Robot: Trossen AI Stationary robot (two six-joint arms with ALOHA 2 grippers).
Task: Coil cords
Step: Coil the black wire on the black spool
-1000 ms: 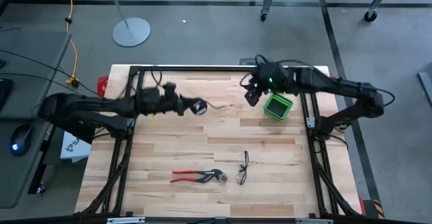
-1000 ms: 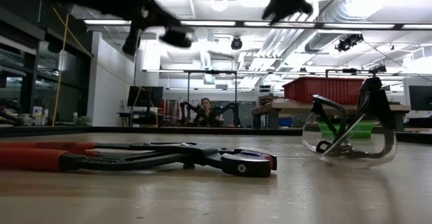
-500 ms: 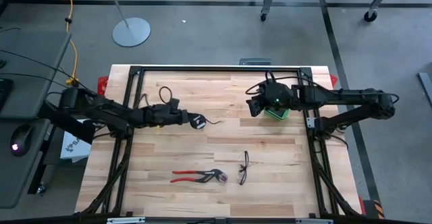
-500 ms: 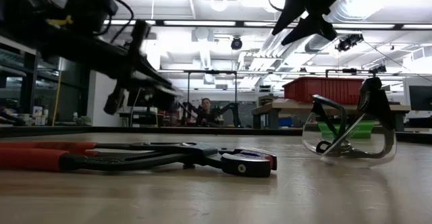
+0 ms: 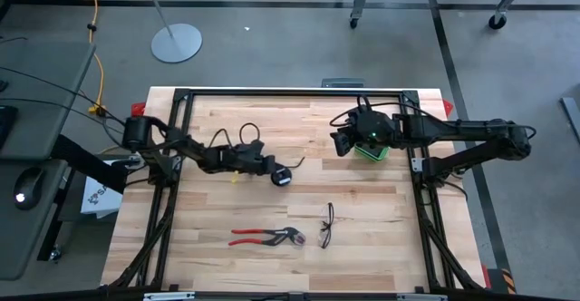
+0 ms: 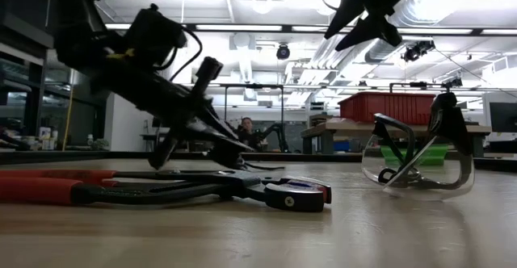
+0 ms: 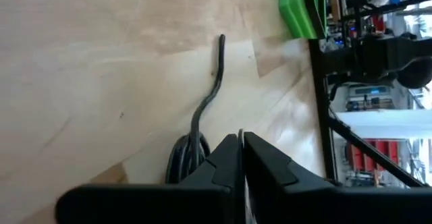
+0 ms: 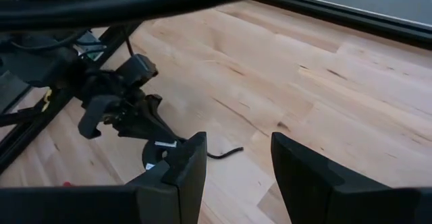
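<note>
The cord (image 5: pixel 285 178) is a thin black cable wound into a small coil on the wood at mid-table. Its short free end (image 5: pixel 299 164) trails toward the far right. My left gripper (image 5: pixel 275 173) reaches in from the table's left and is shut at the coil (image 7: pixel 183 160). The low view shows it (image 6: pixel 230 157) down at the tabletop. My right gripper (image 5: pixel 339 143) hangs open in the air over the far right part of the table, well clear of the cord (image 8: pixel 226 154), with nothing between its fingers (image 8: pixel 189 163). My left gripper is shut on the coiled part of the cord (image 7: pixel 194 155). Its own fingers (image 7: pixel 226 160) hide the exact spot and how many turns they have. The fingers slant down from the table's left. The coil lies on the table, and the free end (image 7: pixel 220 48) lies slack on the wood.
A green bin (image 5: pixel 373 149) stands under the right arm at the far right. Red-handled pliers (image 5: pixel 265 237) and safety glasses (image 5: pixel 326 226) lie toward the near edge. A black frame (image 5: pixel 290 92) runs along the table's far and side edges.
My left gripper has come down from the air toward the table's near right with the coil, rolling its wrist, and the coil now lies on the wood. My right gripper sank a little and rolled at first, then kept still.
</note>
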